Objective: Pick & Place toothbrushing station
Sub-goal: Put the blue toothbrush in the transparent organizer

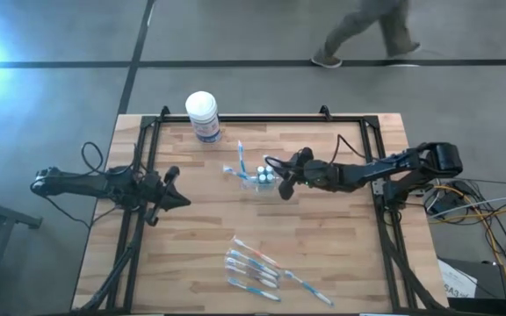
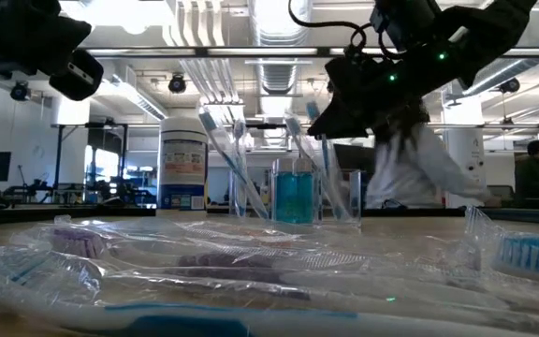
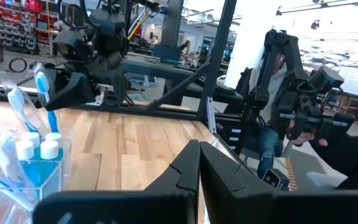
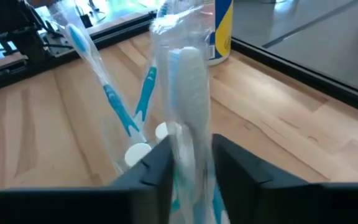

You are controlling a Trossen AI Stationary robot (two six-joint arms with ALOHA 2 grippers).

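A small clear cup stands mid-table with several blue-and-white toothbrushes and tiny white-capped pieces in it; it also shows in the low view. Several wrapped toothbrushes lie flat near the table's front edge. My right gripper is just right of the cup, above it, opening around a wrapped toothbrush. My left gripper hangs shut and empty over the table's left part, well left of the cup. My right gripper is letting go of the wrapped toothbrush between its two fingers, on the stretch right at the fingertips. The fingers come slanting down from the table's right. The brush runs on past the fingertips toward the cup, steeply tilted, and reaches down to the cup's mouth.
A larger white-lidded tub with a blue label stands at the far edge, left of centre. A black frame runs round the table. A person walks on the floor beyond the far edge, and another sits behind the table in the low view.
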